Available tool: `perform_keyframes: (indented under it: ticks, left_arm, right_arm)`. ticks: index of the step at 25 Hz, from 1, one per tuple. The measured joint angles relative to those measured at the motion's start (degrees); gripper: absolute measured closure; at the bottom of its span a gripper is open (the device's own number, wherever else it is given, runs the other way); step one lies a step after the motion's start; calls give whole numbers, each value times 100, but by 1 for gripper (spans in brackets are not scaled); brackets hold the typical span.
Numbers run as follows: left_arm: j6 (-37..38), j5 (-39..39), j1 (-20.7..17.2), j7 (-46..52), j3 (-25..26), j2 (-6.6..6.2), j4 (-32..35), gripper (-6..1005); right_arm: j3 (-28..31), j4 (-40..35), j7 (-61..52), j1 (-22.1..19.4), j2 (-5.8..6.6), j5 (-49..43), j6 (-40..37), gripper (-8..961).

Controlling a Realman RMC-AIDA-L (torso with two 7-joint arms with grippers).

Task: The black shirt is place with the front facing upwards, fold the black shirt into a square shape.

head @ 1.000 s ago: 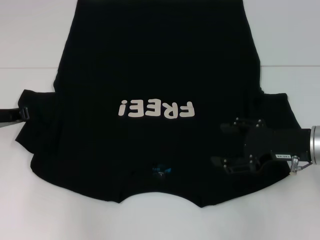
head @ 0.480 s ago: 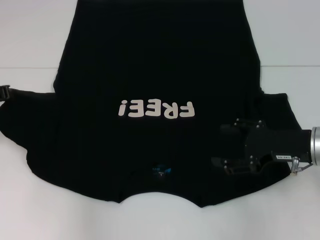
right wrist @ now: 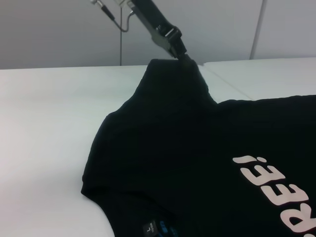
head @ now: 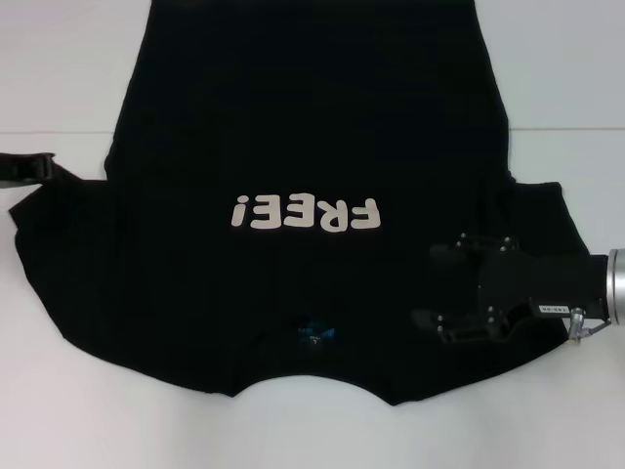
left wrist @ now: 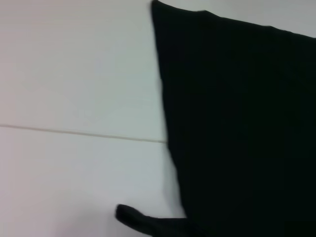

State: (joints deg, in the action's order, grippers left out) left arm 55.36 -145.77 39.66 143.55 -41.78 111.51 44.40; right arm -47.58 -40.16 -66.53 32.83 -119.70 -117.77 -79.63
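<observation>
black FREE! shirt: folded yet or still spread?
Still spread: the black short-sleeved cloth T-shirt lies front-up, lettering visible. Only its left sleeve is lifted, pinched by the left gripper; the right gripper is over the right part of the shirt's body.

A white table (head: 68, 410) is filling the scene, showing bare along the left side, the right side and the near edge. A thin straight seam (head: 54, 133) is running across the table from left to right in the far half, showing at the left edge and again at the far right (head: 571, 129). In the left wrist view the same pale line (left wrist: 79, 132) is crossing the white top. In the right wrist view a plain grey-white wall (right wrist: 59, 34) is standing behind the far end of the table, with a vertical panel joint (right wrist: 260, 27) running down it at the right
</observation>
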Motion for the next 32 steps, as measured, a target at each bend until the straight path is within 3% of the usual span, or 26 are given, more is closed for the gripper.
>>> perform_keyframes:
  ticks: [4,9,10,11,16,21,25,30,32]
  left_arm:
    - [167,-250,86,312,-252,222,406,999]
    - [312,-362,117,473,-504,638,986,1000]
    - [312,-362,117,473,-504,638,986,1000]
    - [351,-364,152,477,-542,768,1043,1000]
    - [290,-332,189,476,-550,955,954,987]
    - [147,-133,145,436,-504,1120,885,871]
    - [322,269,57,271,-528,1124,878,758]
    - [1105,968,-219,-933,-499,1100,985,655]
    - [1454,1388,-445,-1661,-497,1146,1016,613]
  right_arm:
    - [-25,2,0,1,-6,0,0,41]
    - [-36,26,1,19,-15,0,2,42]
    - [-38,26,3,19,-15,0,2,42]
    - [-39,26,3,19,-16,0,2,42]
    - [-42,54,10,22,-19,0,-8,42]
    - [-42,65,41,22,-31,0,-9,42]
    - [-38,70,47,10,-39,0,4,42]
    - [7,71,-8,-36,-38,35,32,42]
    - [10,71,-13,-73,-36,89,40,42]
